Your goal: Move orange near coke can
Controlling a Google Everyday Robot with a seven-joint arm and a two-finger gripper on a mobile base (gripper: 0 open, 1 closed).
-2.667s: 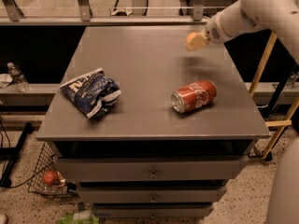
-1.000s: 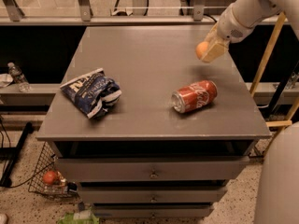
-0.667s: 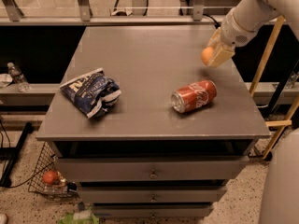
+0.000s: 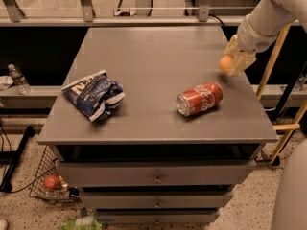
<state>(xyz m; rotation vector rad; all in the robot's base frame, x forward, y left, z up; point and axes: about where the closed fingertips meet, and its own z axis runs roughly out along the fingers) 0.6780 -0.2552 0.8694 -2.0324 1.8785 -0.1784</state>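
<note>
One gripper (image 4: 233,65), jaws clasping the orange (image 4: 224,63), hangs over the grey table's (image 4: 158,51) right edge, near the coke can (image 4: 199,99) lying on its side.

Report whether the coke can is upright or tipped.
Tipped: coke can lies on its side, silver end showing; gripper holds orange beyond it.
</note>
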